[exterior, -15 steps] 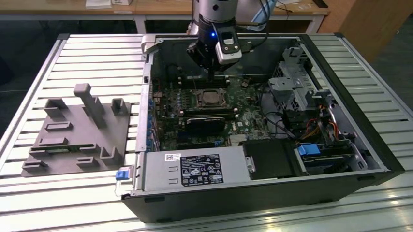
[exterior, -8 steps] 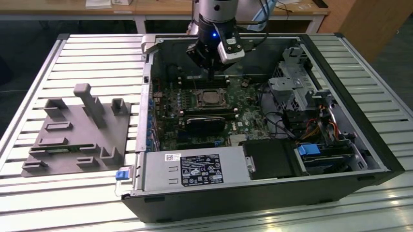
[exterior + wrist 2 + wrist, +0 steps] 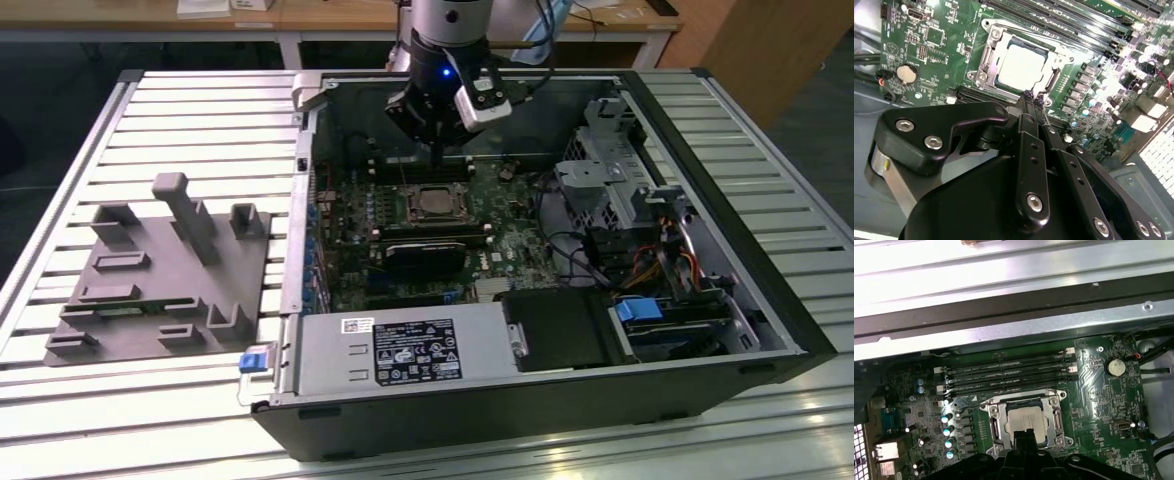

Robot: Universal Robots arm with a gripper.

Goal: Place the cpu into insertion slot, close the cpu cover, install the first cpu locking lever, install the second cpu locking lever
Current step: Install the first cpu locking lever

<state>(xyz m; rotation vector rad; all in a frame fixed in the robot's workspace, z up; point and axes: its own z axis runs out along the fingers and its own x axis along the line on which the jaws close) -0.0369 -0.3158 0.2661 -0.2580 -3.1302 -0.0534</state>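
We find the cpu [image 3: 1021,67] seated in the insertion slot [image 3: 1019,404], its dull metal top facing up. The cpu cover [image 3: 985,55] lies down around it (the chip shows through the square window). The claw [image 3: 1033,97] is narrow, fingertips pressed together with nothing seen between them. It hovers just beside the cover's edge; we cannot tell whether it touches. The open computer case [image 3: 534,415] lies on the slatted worktop [image 3: 160,110].

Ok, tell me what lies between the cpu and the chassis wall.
In the first wrist view, a row of long black memory slots lies between the cpu and the silver chassis wall.
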